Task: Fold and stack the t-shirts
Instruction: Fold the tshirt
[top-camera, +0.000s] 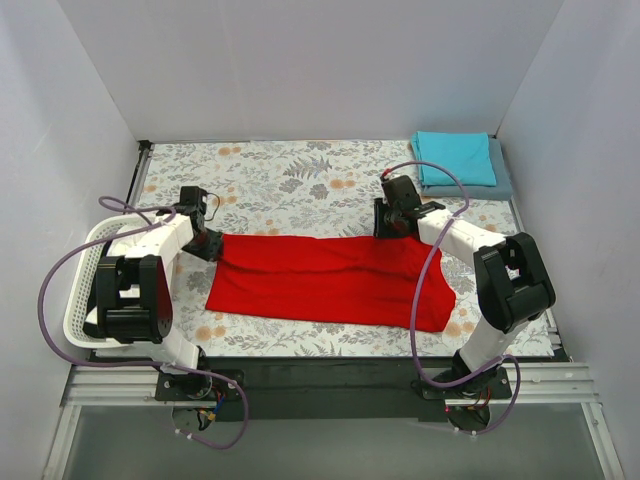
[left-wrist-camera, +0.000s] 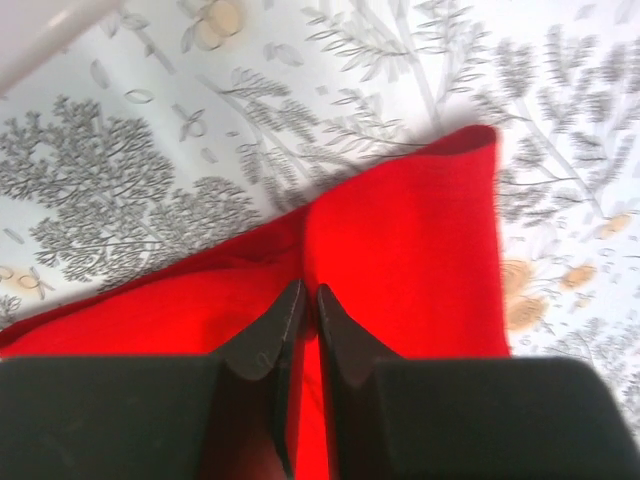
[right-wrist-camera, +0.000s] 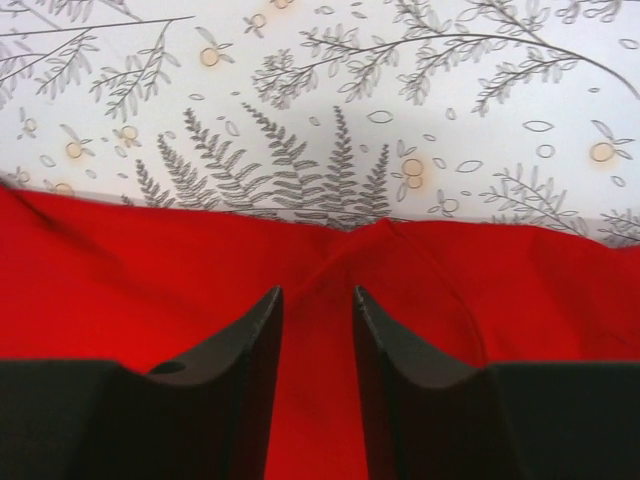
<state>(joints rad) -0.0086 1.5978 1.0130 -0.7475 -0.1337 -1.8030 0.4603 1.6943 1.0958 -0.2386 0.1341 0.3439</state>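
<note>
The red t-shirt (top-camera: 330, 280) is lying flat mid-surface (top-camera: 280, 180), folded lengthwise. L hand (left-wrist-camera: 310, 292) is pinching its far-left corner, fingers nearly together on cloth. R hand (right-wrist-camera: 318, 295) is opening just above the far edge, fingers apart. The teal t-shirt (top-camera: 457, 157) is sitting folded atop the grey-blue t-shirt (top-camera: 500, 185), far-right corner.

Floral table (top-camera: 300, 180): red t-shirt (top-camera: 330, 280) mid; grey-blue t-shirt (top-camera: 504, 178) far-right corner.
</note>
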